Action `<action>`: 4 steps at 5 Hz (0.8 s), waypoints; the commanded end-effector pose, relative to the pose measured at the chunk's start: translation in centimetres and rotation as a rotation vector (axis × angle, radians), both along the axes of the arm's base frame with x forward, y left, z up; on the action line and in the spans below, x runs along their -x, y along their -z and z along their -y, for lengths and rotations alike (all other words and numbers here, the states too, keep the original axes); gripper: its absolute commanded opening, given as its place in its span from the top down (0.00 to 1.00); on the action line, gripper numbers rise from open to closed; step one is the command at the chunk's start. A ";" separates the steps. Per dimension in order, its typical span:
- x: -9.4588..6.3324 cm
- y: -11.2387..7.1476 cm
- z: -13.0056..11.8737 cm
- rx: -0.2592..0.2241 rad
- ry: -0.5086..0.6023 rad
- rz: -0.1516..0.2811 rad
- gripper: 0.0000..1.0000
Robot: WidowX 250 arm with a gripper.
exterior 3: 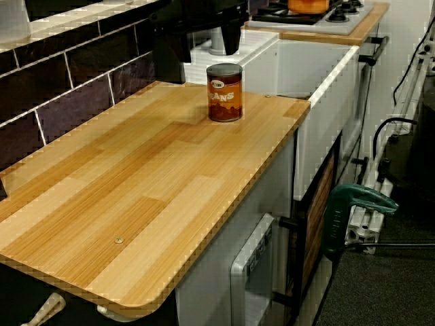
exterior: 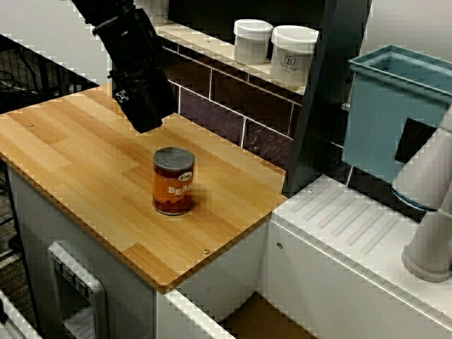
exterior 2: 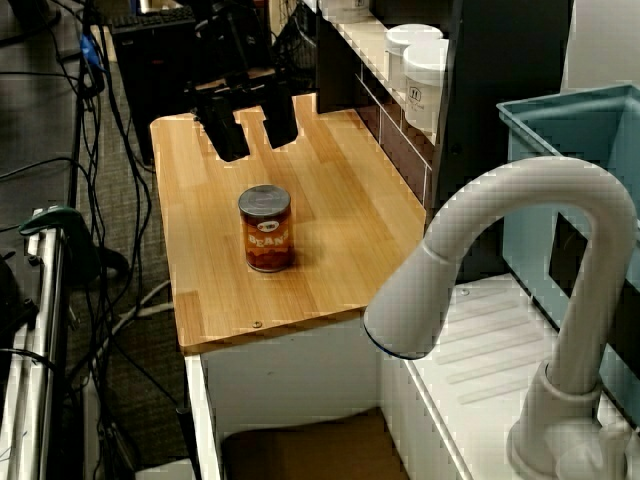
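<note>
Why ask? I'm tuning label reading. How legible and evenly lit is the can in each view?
View facing the tiled wall: can evenly lit, big letters legible, soft shadow, jagged counter edges. View past the tap: label small and smeared, tap looms large in front. Low view along the counter: letters clear too.

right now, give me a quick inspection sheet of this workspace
surface: wooden counter, light planks, small screw heads near the edges
job's things: can, upright on the counter, top sealed
clutter: nothing seen
hand: open, up behind the can, apart from it
cables: cables trailing over the floor beside the counter
surroundings: two white jars on the tiled ledge, blue bin, white faucet, green clamp
</note>
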State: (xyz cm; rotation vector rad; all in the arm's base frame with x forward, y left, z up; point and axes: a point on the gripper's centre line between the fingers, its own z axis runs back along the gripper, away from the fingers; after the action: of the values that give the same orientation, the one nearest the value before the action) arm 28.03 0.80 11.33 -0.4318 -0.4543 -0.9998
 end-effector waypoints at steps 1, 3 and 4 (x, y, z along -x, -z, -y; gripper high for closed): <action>0.8 -0.7 2.9 -0.029 0.047 0.067 0.00; 1.1 -0.5 5.8 -0.031 0.084 0.069 0.00; 1.2 -0.2 6.8 -0.037 0.081 0.083 0.00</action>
State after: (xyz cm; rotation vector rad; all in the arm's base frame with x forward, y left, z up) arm 27.27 -6.26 10.53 -0.4046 -0.4546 -1.0917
